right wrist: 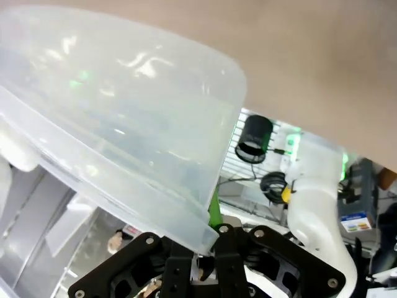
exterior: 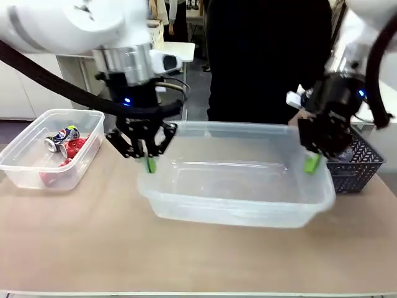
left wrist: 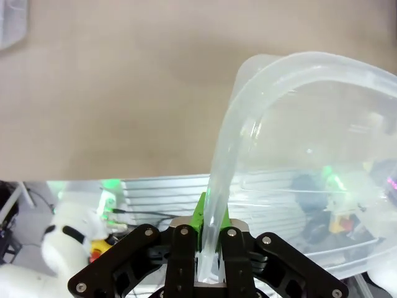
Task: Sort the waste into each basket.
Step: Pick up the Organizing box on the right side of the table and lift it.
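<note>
A large see-through basket (exterior: pixel 236 205) is held up over the middle of the table, with nothing inside it. My left gripper (exterior: pixel 149 162) is shut on its left rim, and my right gripper (exterior: pixel 312 162) is shut on its right rim. In the left wrist view the rolled rim (left wrist: pixel 291 68) runs down between the shut left gripper (left wrist: pixel 209 264). In the right wrist view the basket's corner (right wrist: pixel 124 124) sits pinched in the right gripper (right wrist: pixel 208 251). A smaller see-through basket (exterior: pixel 25 167) at the left holds a crushed blue-silver can (exterior: pixel 62 136) and red cans (exterior: pixel 73 151).
A dark grey lattice basket (exterior: pixel 360 167) stands at the right, just behind my right gripper. A person in black (exterior: pixel 267 56) stands at the far edge. Bare tabletop (exterior: pixel 186 261) stretches along the near side.
</note>
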